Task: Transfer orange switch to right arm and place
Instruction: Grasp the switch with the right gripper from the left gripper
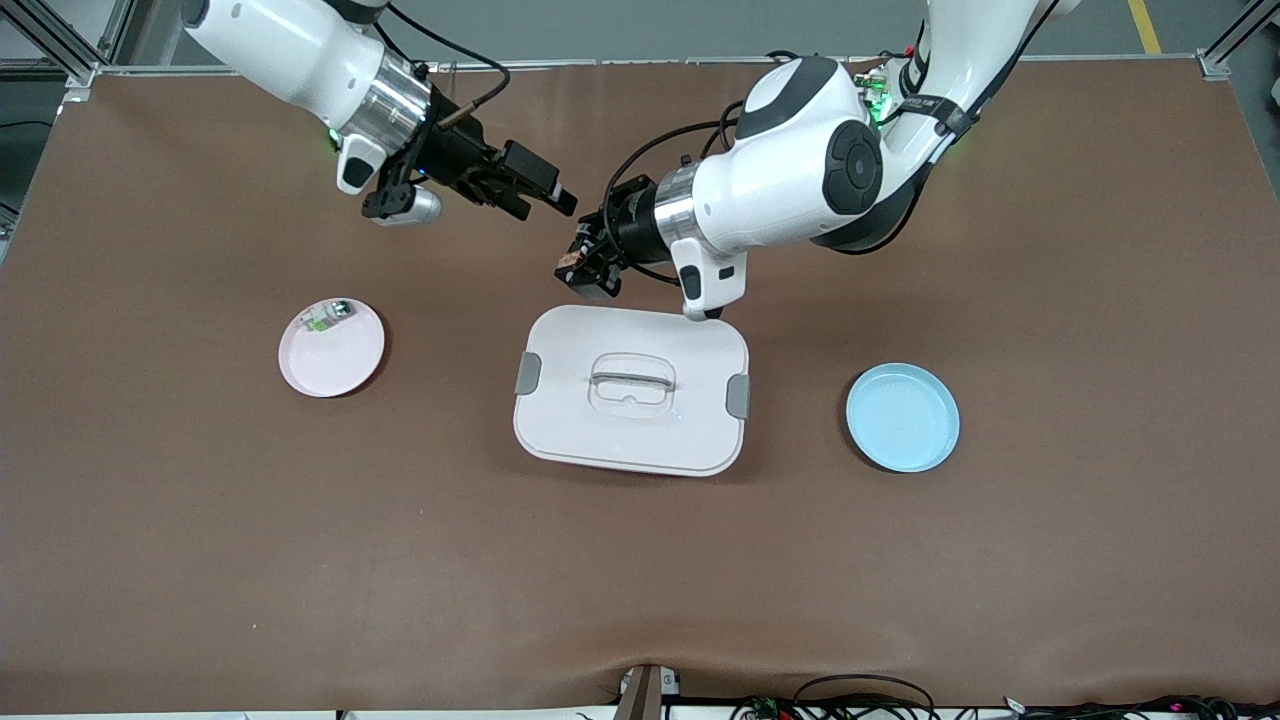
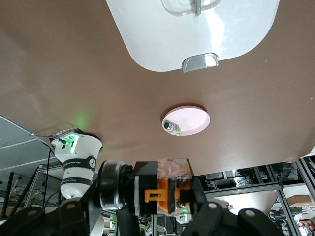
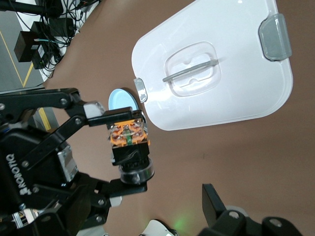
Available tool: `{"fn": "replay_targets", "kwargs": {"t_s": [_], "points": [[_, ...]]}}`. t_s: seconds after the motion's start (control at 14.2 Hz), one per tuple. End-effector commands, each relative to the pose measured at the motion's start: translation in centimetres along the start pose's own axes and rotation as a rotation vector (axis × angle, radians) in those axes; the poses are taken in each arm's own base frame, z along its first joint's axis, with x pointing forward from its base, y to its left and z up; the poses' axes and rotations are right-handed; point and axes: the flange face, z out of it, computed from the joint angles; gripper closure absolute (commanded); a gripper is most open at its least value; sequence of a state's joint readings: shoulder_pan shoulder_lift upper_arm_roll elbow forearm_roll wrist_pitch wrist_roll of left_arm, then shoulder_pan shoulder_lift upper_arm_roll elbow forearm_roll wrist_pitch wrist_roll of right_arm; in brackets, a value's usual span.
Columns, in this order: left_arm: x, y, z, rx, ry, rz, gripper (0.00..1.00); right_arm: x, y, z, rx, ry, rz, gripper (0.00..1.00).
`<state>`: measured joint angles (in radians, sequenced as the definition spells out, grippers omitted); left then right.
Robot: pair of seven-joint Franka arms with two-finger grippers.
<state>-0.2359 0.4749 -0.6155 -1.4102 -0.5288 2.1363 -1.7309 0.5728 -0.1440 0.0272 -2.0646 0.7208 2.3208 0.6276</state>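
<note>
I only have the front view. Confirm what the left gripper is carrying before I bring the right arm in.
Observer: The left wrist view shows the left gripper shut on the orange switch, a black block with an orange band.
Operator: Report whether the right gripper has contact with it.
Observer: No contact. In the right wrist view the right gripper is open, and its finger is apart from the switch, with bare table showing between them.
</note>
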Motion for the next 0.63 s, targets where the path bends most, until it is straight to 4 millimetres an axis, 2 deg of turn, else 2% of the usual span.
{"fn": "replay_targets", "kwargs": {"t_s": [0.0,0.28,0.42,0.56], "points": [[-0.8,0.4,0.1,-0.009,-0.026,-0.014,1.00,0.6,-1.6,1.4,0.006,-0.006,0.066,0.00],[-0.8,0.4,0.1,-0.009,-0.026,-0.014,1.00,1.2,-2.1,2.5,0.001,0.000,0.064,0.00],[-0.8,0.3,0.3,-0.006,-0.025,-0.015,1.00,0.7,-2.2,3.8,-0.004,-0.002,0.055,0.00],[-0.8,0.3,0.1,-0.008,-0.025,-0.015,1.00,0.6,-2.2,3.9,-0.005,-0.002,0.054,0.00]]}}
